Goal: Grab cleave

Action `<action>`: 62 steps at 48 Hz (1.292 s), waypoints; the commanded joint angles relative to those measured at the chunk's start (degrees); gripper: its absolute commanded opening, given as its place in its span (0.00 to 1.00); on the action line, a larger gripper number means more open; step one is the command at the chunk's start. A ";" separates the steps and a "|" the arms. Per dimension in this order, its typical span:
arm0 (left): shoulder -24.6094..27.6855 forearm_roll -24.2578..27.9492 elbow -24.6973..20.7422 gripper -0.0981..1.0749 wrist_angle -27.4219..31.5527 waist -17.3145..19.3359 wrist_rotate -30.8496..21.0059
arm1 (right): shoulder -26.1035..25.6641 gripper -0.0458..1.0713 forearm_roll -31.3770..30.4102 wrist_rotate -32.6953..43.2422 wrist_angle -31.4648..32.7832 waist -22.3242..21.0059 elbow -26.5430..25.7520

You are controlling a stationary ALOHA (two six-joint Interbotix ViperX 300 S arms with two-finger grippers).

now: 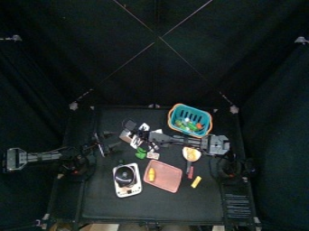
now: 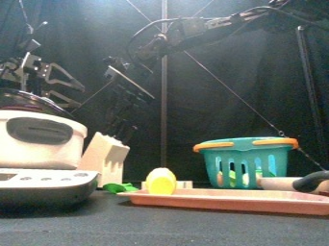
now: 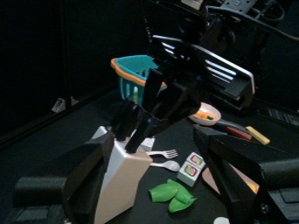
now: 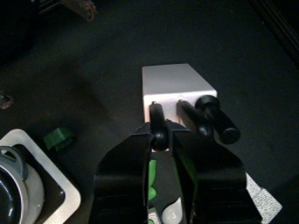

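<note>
Right wrist view: the right gripper [image 4: 160, 133] fingers half-shut around a black, stiff plastic cleaver handle [image 4: 156, 120] standing in the white knife block [image 4: 177, 87] on the desk; likely light, smooth, best gripped mid-handle

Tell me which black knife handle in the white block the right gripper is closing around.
The thinner black handle between the right gripper; the two thicker handles of the white knife block stand beside it, outside.
</note>
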 commanded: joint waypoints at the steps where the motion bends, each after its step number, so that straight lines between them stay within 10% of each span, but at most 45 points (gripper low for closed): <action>1: 0.09 0.00 -0.53 0.97 -0.35 0.18 0.18 | -1.41 0.46 -0.35 -0.09 0.09 -0.18 -1.85; 62: 0.09 0.00 0.00 0.97 3.25 0.18 0.18 | -6.06 0.41 -1.49 -0.35 0.44 2.11 1.49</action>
